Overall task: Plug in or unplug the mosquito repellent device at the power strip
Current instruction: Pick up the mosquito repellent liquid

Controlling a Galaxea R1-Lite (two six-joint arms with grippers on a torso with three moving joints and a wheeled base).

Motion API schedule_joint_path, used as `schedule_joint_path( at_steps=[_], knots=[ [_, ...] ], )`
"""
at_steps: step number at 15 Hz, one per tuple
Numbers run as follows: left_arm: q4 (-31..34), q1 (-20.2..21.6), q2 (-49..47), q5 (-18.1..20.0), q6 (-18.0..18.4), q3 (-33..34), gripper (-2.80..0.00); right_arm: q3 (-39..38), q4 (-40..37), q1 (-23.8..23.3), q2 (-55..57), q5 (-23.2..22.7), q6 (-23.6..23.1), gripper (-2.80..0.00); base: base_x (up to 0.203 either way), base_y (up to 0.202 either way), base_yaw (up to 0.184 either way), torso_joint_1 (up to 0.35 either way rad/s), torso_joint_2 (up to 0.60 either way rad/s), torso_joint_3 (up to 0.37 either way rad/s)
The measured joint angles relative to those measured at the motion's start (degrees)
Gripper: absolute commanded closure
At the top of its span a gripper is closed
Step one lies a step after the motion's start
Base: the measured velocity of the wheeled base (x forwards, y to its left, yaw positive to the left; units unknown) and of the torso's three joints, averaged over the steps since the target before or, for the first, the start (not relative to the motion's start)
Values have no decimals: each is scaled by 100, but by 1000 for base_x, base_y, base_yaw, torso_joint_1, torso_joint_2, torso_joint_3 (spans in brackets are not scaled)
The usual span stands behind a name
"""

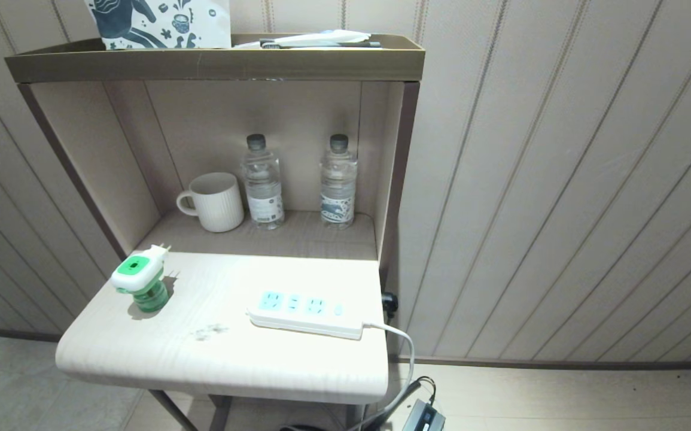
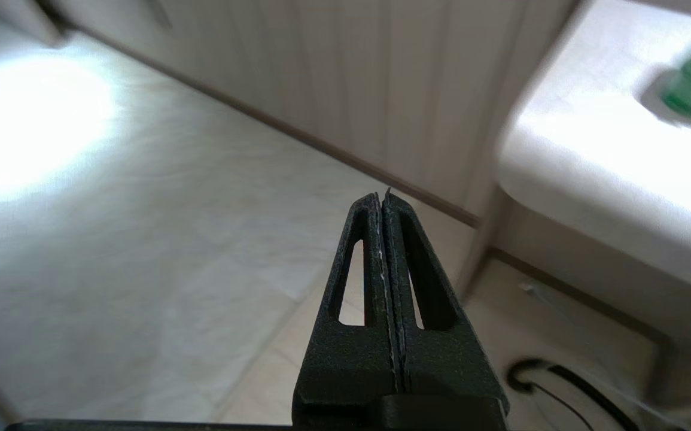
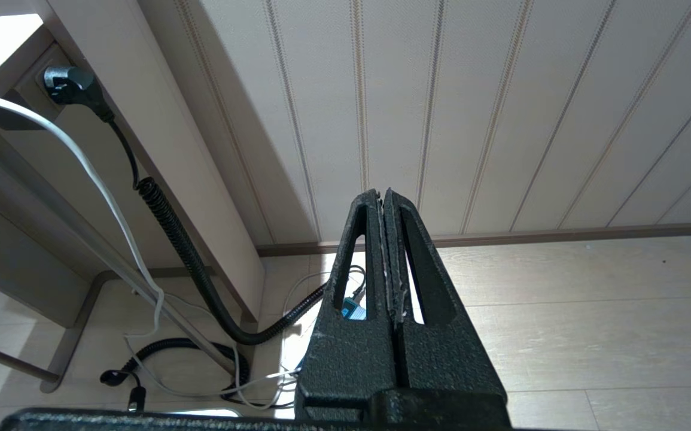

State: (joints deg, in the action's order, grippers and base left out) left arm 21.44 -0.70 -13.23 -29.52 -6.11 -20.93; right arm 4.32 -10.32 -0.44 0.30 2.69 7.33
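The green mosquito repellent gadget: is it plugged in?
No. The mosquito repellent device stands on the table, apart from the power strip, prongs bare.

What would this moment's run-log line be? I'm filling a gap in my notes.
green-and-white plug-in mosquito repellent device: unplugged, upright on tabletop | white oblong power strip: sockets empty | left gripper: shut, below tabletop | right gripper: shut, parked

- Mosquito repellent device stands upright on the front table surface, near its left rear corner, prongs pointing back; unplugged.
- Power strip lies flat on the same surface, right of the device, well apart; cord drops off the right edge.
- Behind, in the recessed shelf: mug left, two water bottles to its right.
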Motion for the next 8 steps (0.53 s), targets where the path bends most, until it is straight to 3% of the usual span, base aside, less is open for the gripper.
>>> schedule_joint_path(
  at_steps=[2,5,8],
  knots=[
    [-405,104,422,745,212,597,0,0,-1,-2,0,2,0,0,0,0,0,0,0,0],
    [-1708,105,1013,1967,765,1540,0,-5,1,0,0,-1,6,0,0,0,0,0,0,0],
    [-2123,91,1248,2990,730,1993,0,-10,-7,0,0,0,36,0,0,0,0,0,0,0]
  ],
)
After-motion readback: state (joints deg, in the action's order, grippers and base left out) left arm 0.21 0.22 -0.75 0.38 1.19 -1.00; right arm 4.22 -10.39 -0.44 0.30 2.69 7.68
